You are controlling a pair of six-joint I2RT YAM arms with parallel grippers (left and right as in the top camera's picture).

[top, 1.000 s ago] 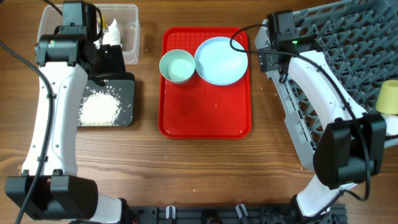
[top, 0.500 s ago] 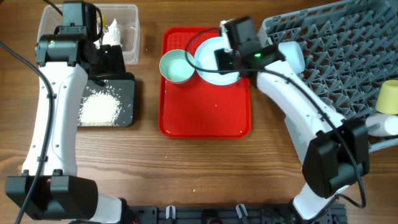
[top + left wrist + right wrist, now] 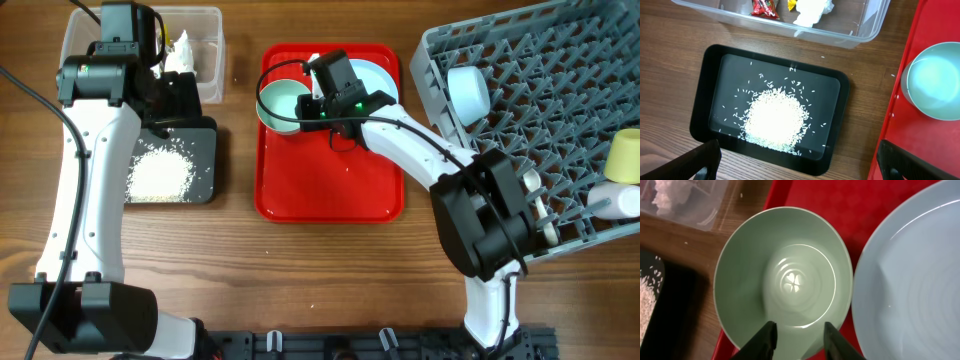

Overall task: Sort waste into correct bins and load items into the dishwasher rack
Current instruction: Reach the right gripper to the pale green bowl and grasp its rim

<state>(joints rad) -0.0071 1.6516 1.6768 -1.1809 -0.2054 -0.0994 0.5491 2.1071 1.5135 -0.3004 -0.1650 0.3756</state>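
Our right claw (image 3: 800,332) hangs over the green bowl's (image 3: 785,250) near rim, fingers half closed; whether it grips, we cannot tell. Our left claw (image 3: 800,161) gapes wide above the black tray (image 3: 725,70).

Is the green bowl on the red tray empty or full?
Empty. The bowl stands upright on the red tray, and the close view shows only its bare, shiny inside.

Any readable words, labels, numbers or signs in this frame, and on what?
No legible words or numbers anywhere.
Red wrapper in the clear tub: printing too blurred to read.
Pale green bowl: a small clover-shaped mark at its bottom, no lettering.
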